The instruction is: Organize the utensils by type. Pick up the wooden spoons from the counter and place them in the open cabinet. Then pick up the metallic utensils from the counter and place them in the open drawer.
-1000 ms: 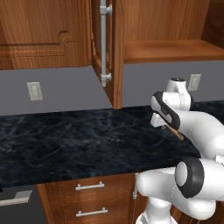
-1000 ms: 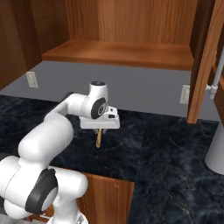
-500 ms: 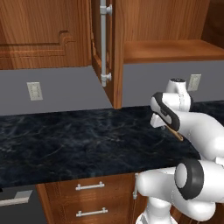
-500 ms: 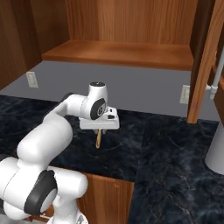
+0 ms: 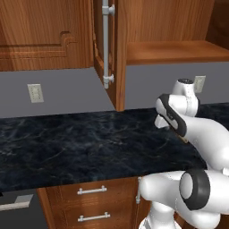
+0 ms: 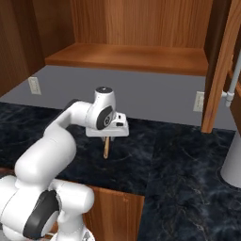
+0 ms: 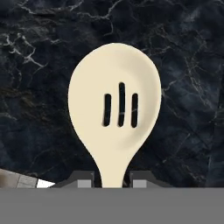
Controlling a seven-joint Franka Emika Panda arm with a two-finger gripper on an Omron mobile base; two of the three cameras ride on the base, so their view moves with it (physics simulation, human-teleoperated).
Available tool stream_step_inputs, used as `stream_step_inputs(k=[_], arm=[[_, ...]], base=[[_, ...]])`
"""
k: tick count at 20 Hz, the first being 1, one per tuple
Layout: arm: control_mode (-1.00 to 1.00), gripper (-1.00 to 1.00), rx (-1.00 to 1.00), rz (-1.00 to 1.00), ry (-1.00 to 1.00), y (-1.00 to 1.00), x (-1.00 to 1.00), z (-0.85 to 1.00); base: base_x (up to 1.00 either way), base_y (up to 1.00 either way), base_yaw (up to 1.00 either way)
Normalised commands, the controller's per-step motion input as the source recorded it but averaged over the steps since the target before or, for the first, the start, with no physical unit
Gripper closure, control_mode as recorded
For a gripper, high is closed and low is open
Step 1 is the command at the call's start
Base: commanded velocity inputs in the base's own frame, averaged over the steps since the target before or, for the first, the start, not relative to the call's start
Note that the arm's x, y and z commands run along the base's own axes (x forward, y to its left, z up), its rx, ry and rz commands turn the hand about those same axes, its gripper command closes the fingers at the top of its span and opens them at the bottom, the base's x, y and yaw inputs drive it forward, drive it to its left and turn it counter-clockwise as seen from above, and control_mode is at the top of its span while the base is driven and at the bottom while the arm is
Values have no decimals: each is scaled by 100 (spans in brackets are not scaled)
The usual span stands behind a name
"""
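The two-finger gripper (image 6: 108, 137) pinches the handle of a pale wooden slotted spoon (image 7: 114, 109), its jaws pressed against the stem on both sides. The spoon lies about level at the surface of the black marbled worktop (image 5: 76, 147), over its middle depth and well back from the front edge. Compared with the views a second earlier, the arm has shifted slightly and the wrist has turned, while the spoon stays at about the same spot. The open wooden cabinet's shelf (image 6: 127, 57) lies above and behind; carrying the spoon up onto it appears to be the next step.
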Motion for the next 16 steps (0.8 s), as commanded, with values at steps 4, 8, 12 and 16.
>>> stream_step_inputs(k=[4, 8, 12, 16], arm=[[-100, 100, 0, 0, -40, 0, -13, 35], [-100, 100, 0, 9, -31, 0, -10, 47], [-100, 100, -8, 25, -34, -1, -12, 55], [-100, 100, -10, 29, -34, -1, -7, 62]], base=[[0, 0, 0], [0, 0, 0], [0, 0, 0], [0, 0, 0]])
